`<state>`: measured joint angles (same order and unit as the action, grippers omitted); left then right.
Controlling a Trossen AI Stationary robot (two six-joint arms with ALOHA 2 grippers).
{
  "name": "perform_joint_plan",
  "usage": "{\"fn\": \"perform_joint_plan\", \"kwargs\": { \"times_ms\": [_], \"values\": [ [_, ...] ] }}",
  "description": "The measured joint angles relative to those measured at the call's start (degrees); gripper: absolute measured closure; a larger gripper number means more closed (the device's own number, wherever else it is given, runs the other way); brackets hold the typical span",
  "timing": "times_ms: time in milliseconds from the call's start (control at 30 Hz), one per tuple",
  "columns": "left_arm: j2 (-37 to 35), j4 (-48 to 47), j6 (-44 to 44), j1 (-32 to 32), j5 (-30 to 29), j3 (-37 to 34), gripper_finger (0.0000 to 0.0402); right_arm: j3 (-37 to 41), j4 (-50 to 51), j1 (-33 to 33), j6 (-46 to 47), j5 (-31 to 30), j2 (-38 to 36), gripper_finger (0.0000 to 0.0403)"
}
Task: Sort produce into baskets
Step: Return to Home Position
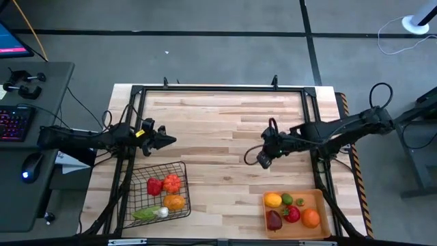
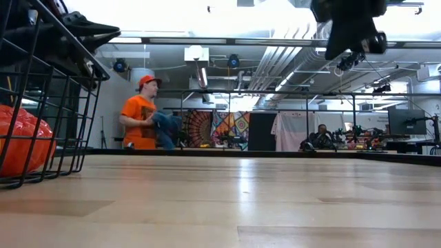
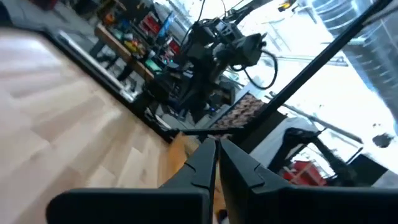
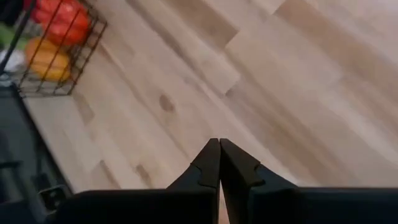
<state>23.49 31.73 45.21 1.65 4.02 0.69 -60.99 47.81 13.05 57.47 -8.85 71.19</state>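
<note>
Wood counter (image 1: pixel 218 116), clock read on high view, 12 = far edge. Near edge first: black wire basket (image 1: pixel 140 195) at 7, orange tray (image 1: pixel 319 198) at 5, well apart, bare planks btw them. No loose produce seen on the wood.

Basket holds 5 pcs: red one (image 1: pixel 155 186), red-orange one (image 1: pixel 172 182), orange one (image 1: pixel 175 202), green one (image 1: pixel 144 214), white one (image 1: pixel 163 212). Tray holds 5 for sure: yellow lemon (image 1: pixel 273 199), green lime (image 1: pixel 287 199), dark red pc (image 1: pixel 274 220), red strawberry (image 1: pixel 293 214), orange fruit (image 1: pixel 311 218). Poss. a 6th, small dark bit (image 1: pixel 299 202) just beside the lime, too small to tell. 2 receptacles, 2 arms.

Mid counter: left end effector (image 1: pixel 169 140) hangs just past the basket's far rim, basket at 6 from it. Fingers pressed tip to tip, nothing in them (wrist view). Right end effector (image 1: pixel 263 161) is over bare wood, fingers likewise closed, empty. Tray lies at 5 from it, near, not touching; tray long axis runs 9–3. Left arm nearer basket, right nearer tray.

Judgement: sorting looks done, only the retreat to home is left. Left arm is already home, right would pull back toward 3, away from the receptacles, so low snag risk.

Far: room beyond, person (image 2: pixel 141 114) in orange shirt standing, well off the counter.
</note>
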Motion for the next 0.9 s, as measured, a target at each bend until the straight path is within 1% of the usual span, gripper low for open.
{"fn": "perform_joint_plan", "kwargs": {
  "times_ms": [100, 167, 233, 367, 433, 500, 633, 767, 900],
  "values": [
    [0.0, -0.6, 2.6, 0.0, 0.4, 0.0, 0.0393, 6.4, -8.0, -0.1, 0.4, 2.5, -2.8, 0.0402],
    [0.0, -0.7, 2.9, 0.0, 0.5, 0.0, 0.0393, 10.8, -15.7, -1.9, -1.6, 3.7, -5.3, 0.0402],
    [0.0, -0.6, 1.5, 0.0, 0.4, 0.0, 0.0393, 15.3, -24.6, -4.8, -5.5, 5.0, -8.0, 0.0403],
    [0.0, -0.6, -1.7, 0.0, 0.4, 0.0, 0.0392, 24.9, -42.7, -12.6, -14.2, 7.1, -13.9, 0.0403],
    [0.0, -0.6, -1.8, 0.0, 0.4, 0.0, 0.0392, 29.8, -51.8, -16.3, -17.6, 8.2, -17.2, 0.0403],
    [0.0, -0.6, -1.8, 0.0, 0.4, 0.0, 0.0392, 34.6, -58.6, -19.2, -19.9, 9.9, -20.7, 0.0403],
    [0.0, -0.6, -1.8, 0.0, 0.4, 0.0, 0.0392, 43.3, -63.7, -22.5, -21.9, 12.9, -28.9, 0.0403],
    [0.0, -0.6, -1.9, 0.0, 0.3, 0.0, 0.0392, 50.6, -67.6, -22.7, -21.5, 14.9, -37.0, 0.0403],
    [0.0, -0.6, -1.9, 0.0, 0.3, 0.0, 0.0392, 55.6, -69.6, -22.7, -23.5, 14.7, -44.1, 0.0403]
  ]
}}
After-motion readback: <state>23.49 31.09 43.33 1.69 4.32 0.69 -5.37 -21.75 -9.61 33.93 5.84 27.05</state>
